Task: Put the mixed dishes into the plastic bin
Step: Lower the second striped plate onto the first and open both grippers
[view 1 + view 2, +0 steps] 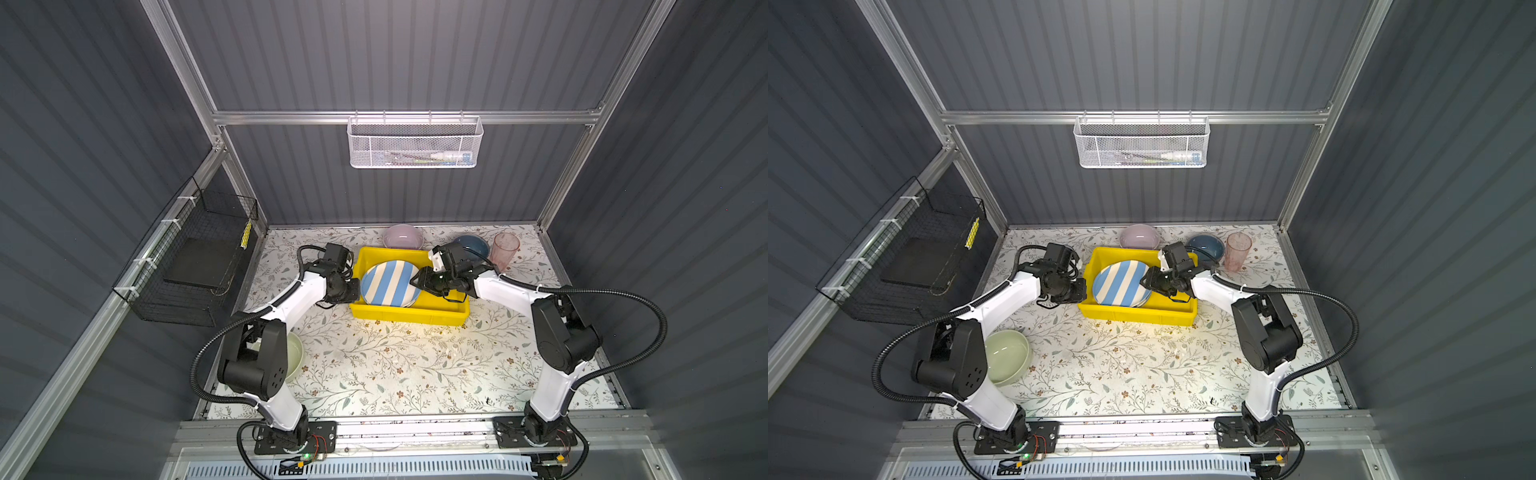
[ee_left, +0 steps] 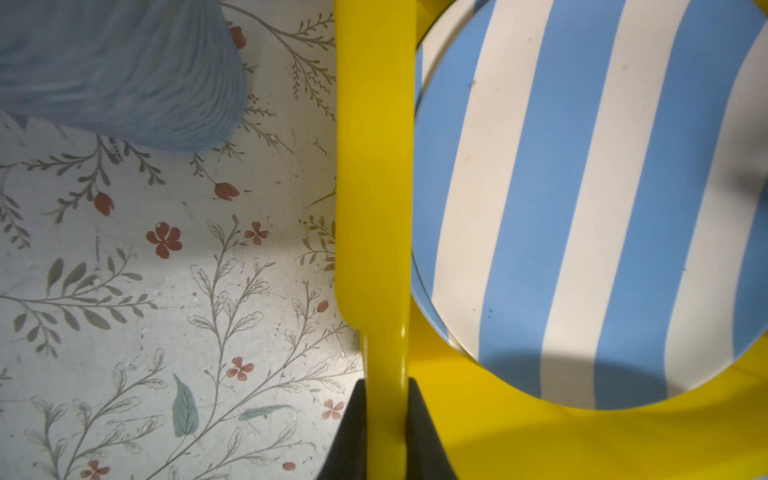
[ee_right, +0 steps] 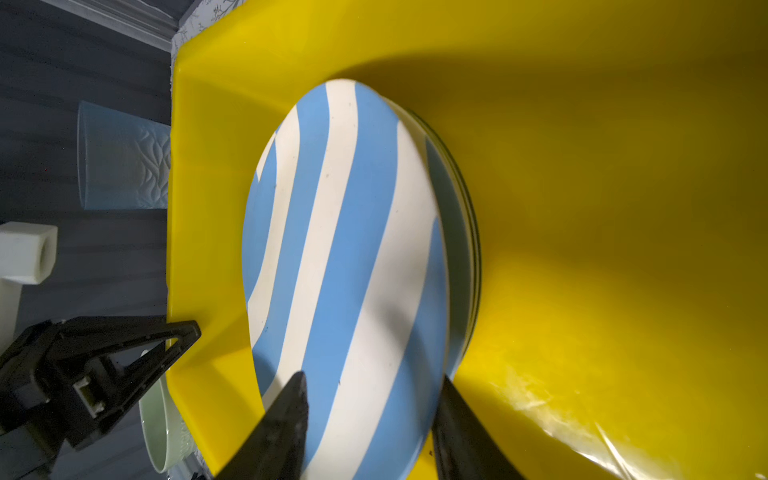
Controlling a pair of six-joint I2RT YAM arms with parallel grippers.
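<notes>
floral table [image 1: 395, 365] sitting in grey-panelled booth [image 1: 374, 62]. yellow bin [image 1: 409, 313] lying near back edge, left gripper [image 2: 385, 386] pinching its short wall; right gripper [image 3: 372, 376] spread, straddling striped plate [image 1: 388, 282] inside. plates underneath [image 3: 467, 232] showing edges only.

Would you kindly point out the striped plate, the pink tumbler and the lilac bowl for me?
striped plate [image 1: 389, 284]: in a top view, middle of its face.
pink tumbler [image 1: 505, 252]: in a top view, its side wall.
lilac bowl [image 1: 402, 237]: in a top view, its inside.
</notes>
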